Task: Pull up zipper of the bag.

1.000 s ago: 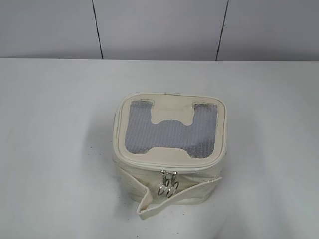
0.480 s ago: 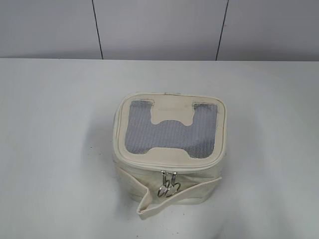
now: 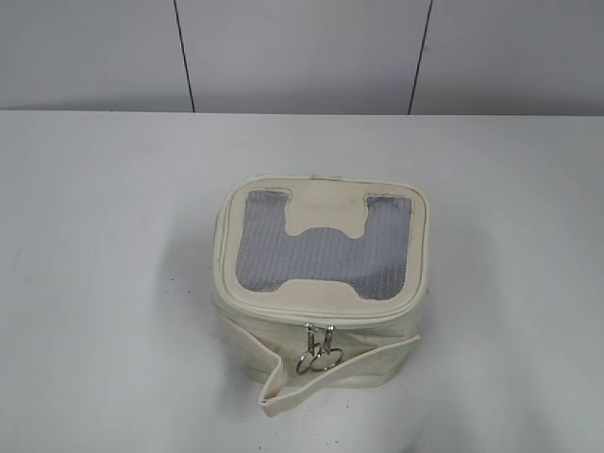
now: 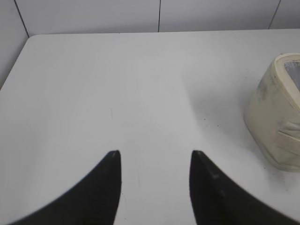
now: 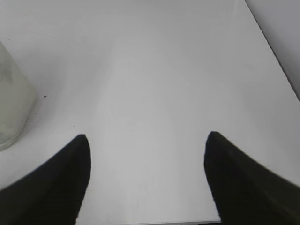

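The bag (image 3: 321, 283) is sitting mid-table (image 3: 94, 283), lid closed (contents hidden), zipper (image 3: 319, 324) pulls hanging at its 6 o'clock face. Left gripper (image 4: 154, 154) and right gripper (image 5: 146, 138) are hovering with jaws spread, clear of it.

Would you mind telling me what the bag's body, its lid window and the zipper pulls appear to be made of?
The bag body looks like matte cream fabric, creasing softly along the strap. The lid window seems grey mesh, showing a fine woven grid. The zipper pulls look like polished metal: silver, glinting, each ending in a ring.
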`<state>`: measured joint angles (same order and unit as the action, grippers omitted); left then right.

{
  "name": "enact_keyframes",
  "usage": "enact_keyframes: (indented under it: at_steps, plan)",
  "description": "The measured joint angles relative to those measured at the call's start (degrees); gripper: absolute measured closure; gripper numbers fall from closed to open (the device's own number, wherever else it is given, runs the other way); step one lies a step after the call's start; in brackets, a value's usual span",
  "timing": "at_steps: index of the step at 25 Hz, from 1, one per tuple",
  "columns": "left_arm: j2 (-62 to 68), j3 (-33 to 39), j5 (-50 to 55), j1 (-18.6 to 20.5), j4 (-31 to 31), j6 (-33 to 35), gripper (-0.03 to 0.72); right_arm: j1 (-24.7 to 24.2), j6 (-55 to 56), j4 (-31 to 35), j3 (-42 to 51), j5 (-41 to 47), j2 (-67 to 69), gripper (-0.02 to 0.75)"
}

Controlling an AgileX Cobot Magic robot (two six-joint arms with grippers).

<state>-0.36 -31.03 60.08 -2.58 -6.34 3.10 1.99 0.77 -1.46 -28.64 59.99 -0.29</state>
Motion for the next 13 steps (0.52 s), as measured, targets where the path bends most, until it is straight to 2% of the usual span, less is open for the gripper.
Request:
enact_keyframes:
  at_steps: [13]
  plan:
    - [0.0, 0.0, 0.0, 0.0, 0.0, 0.0, 0.319, 0.0, 0.0, 0.0, 0.0, 0.0, 0.0, 0.151]
